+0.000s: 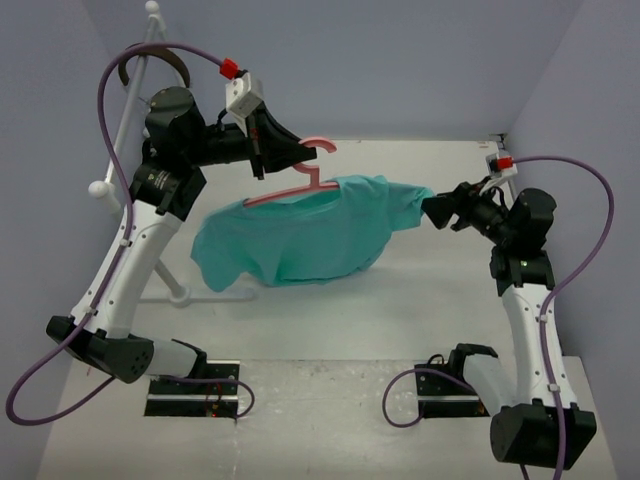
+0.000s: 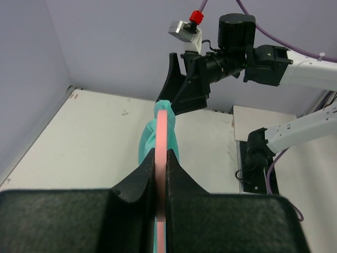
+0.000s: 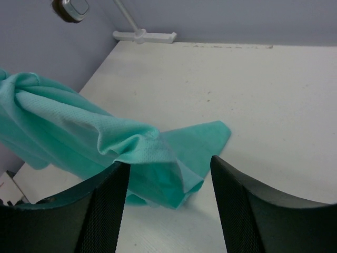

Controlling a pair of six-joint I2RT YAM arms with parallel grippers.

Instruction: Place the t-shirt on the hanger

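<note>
White rack [image 1: 128,130] in upper left corner. Left gripper [image 1: 285,152] upper middle-left, fingers pressed together, pinching pink hanger [image 2: 162,137] near hook. Green t-shirt [image 1: 300,235] in middle of frame, draped over hanger, bottom sagging onto table [image 1: 420,320]. Right gripper [image 1: 432,208] at right, fingers spread apart at shirt's right sleeve, not pinching cloth.

A white counter [image 1: 330,330] fills the middle of the top view, enclosed by pale lavender walls [image 1: 400,60]. At the upper left stands a white tubular rack [image 1: 127,110], with brown headphones [image 1: 180,70] hung over its top. The rack's flat foot [image 3: 145,36] rests on the counter's far edge, at the upper left of the right wrist view.
</note>
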